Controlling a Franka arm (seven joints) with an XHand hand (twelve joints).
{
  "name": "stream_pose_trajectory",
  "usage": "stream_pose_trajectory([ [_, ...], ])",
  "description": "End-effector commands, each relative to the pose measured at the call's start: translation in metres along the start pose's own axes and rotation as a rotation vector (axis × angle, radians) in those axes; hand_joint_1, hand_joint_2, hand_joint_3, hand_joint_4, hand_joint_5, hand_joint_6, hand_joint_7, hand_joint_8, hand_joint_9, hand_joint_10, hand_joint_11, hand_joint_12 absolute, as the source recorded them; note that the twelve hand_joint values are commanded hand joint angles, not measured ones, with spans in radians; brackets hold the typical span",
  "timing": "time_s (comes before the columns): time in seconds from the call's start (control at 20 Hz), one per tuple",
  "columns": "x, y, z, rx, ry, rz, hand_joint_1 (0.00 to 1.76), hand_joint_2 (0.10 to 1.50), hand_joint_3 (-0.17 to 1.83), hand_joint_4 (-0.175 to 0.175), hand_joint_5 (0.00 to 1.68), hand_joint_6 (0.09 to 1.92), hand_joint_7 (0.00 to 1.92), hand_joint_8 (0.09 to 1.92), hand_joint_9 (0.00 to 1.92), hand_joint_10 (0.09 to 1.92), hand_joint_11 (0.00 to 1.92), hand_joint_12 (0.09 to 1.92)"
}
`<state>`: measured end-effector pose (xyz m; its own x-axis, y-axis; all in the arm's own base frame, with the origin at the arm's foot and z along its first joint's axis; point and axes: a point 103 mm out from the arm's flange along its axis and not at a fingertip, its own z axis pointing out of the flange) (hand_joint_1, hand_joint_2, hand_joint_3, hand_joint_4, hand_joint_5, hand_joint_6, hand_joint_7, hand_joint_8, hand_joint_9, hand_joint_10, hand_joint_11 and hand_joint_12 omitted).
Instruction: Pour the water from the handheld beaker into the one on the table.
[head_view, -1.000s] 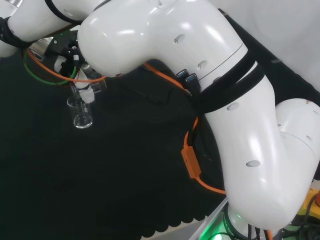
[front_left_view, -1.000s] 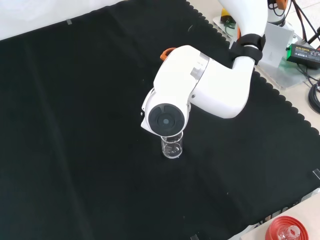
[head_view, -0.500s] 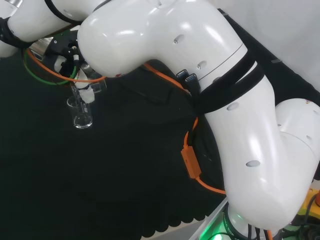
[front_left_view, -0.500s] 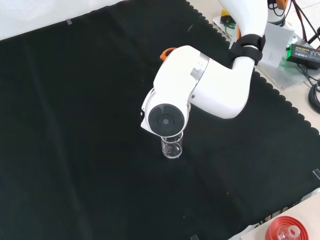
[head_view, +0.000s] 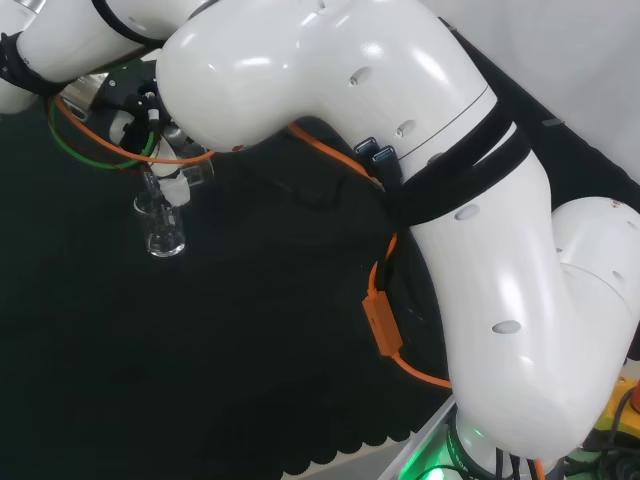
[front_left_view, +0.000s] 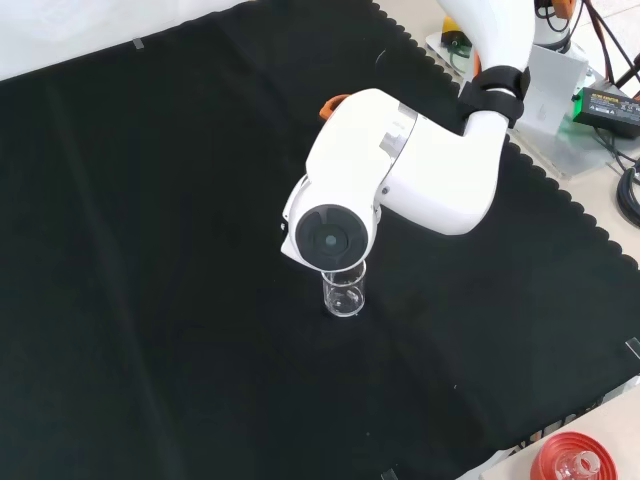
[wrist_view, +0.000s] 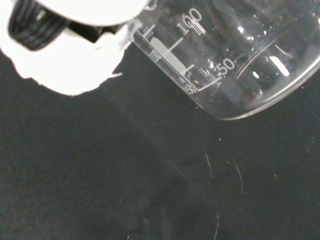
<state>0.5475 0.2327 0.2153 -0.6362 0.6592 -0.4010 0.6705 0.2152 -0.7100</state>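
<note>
In the head view, at the far left, the hand (head_view: 150, 125) hangs above a clear glass beaker (head_view: 162, 232) that stands upright on the black cloth (head_view: 250, 380). Just over this beaker's rim, a second clear vessel (head_view: 192, 170) is visible at the hand, and it looks tilted. I judge that it is the handheld beaker, brought there so that its lip is over the mouth of the standing one and the water falls inside. Orange and green cables (head_view: 95, 140) loop around the wrist. To the right are the big white links of the arm (head_view: 480, 250).

In the front view, the standing beaker (front_left_view: 344, 290) is near the middle of the cloth (front_left_view: 150, 250), directly under the arm's white link with the round grey cap (front_left_view: 327, 238), which stands in front of the hand. At the bottom right corner, off the cloth, a red ribbed ring (front_left_view: 565, 460) holds a small glass piece.

In the wrist view, the handheld beaker (wrist_view: 235, 65) is close and strongly tilted. White graduation marks run along its wall, and the scale numbers 100 and 50 can be read; I leave other print aside. A white fingertip (wrist_view: 70, 60) touches the glass near its scale, so the fingers seem closed around this beaker. Whether water remains inside I cannot tell. Below it, faint marks are scratches or lint on the black cloth.
</note>
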Motion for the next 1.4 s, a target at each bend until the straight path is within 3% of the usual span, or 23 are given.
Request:
stream_pose_trajectory([
  [0.05, -0.001, 0.000, -0.001, -0.005, -0.003, 0.000, 1.17, 0.70, 0.58, -0.001, 1.30, 0.59, 1.91, 0.09, 1.65, 0.09, 1.31, 0.85],
  [0.55, -0.040, -0.017, 0.021, -0.114, 0.135, -0.026, 1.17, 0.70, 0.58, 0.002, 1.30, 0.59, 1.91, 0.09, 1.65, 0.09, 1.31, 0.86],
  [1.4, -0.070, -0.023, 0.046, -0.276, 0.370, -0.067, 1.17, 0.69, 0.58, 0.007, 1.30, 0.60, 1.91, 0.10, 1.65, 0.09, 1.30, 0.86],
])
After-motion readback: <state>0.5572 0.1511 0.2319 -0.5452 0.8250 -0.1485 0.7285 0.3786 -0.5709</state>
